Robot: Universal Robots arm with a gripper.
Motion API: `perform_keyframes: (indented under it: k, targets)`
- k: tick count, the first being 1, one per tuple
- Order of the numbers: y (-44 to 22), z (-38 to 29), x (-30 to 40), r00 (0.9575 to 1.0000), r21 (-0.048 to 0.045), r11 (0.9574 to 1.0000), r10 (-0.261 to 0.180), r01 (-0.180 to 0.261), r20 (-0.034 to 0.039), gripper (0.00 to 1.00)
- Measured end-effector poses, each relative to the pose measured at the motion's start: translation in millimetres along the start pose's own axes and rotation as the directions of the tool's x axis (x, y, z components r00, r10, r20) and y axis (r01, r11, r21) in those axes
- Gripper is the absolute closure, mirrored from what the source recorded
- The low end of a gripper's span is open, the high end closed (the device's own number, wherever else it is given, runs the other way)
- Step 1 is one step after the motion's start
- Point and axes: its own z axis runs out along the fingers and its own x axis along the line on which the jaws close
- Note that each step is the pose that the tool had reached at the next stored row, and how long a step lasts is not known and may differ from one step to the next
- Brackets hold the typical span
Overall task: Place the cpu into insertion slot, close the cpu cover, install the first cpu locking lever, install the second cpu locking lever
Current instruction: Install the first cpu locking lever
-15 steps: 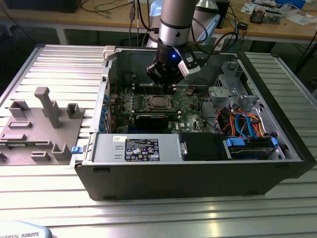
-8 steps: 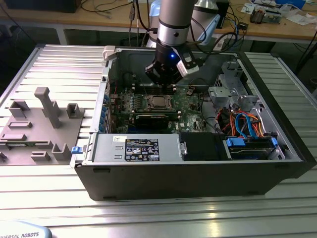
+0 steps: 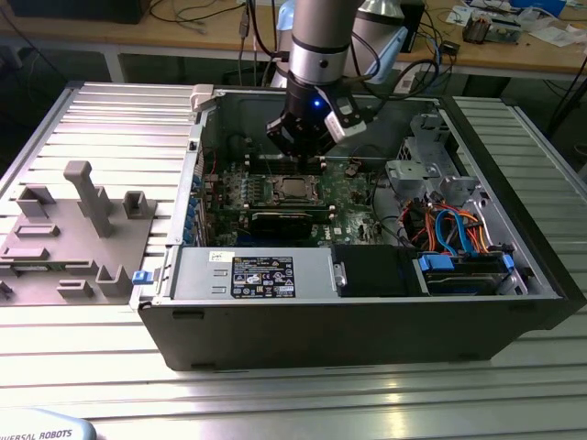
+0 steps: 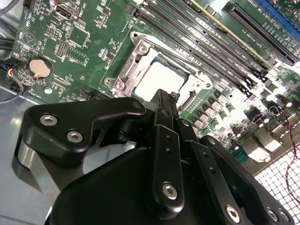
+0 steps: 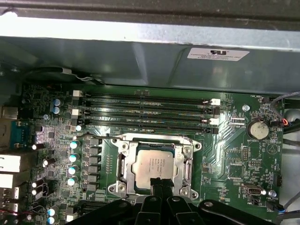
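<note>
- Looking across the whole scene, the exterior view shows an open computer case [image 3: 367, 302] lying on a ribbed metal tabletop [image 3: 101, 119], with a grey fixture block [image 3: 78, 238] right beside the case, toward the exterior view's left. The arm reaches down into the case, its claw [image 3: 307, 158] just above the socket, where the cpu [image 3: 293, 189] lies flat on the green motherboard [image 3: 353, 188].
- In the first wrist view the cpu [image 5: 153, 163] sits square in the socket, its silvery top facing up, edges parallel to the four memory slots [image 5: 145, 112]. The cpu cover [image 5: 154, 140] lies down as a metal frame around it. The claw [image 5: 159, 183] has its fingertips pinched close together, at the cover's near edge; whether they touch it I cannot tell. A coin battery [image 5: 257, 130] sits beside the slots.
- In the second wrist view the claw [image 4: 166, 99] appears from behind, black links converging to a narrow tip over the bright cpu [image 4: 159, 78]; it grips nothing visible.
</note>
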Motion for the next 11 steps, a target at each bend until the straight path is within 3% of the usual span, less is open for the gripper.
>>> perform_keyframes:
  k: [11]
  targets:
    - [0.6, 0.3, 9.7, 1.0000, -0.0001, 1.0000, 0.000, 0.000, 0.0000, 0.89]
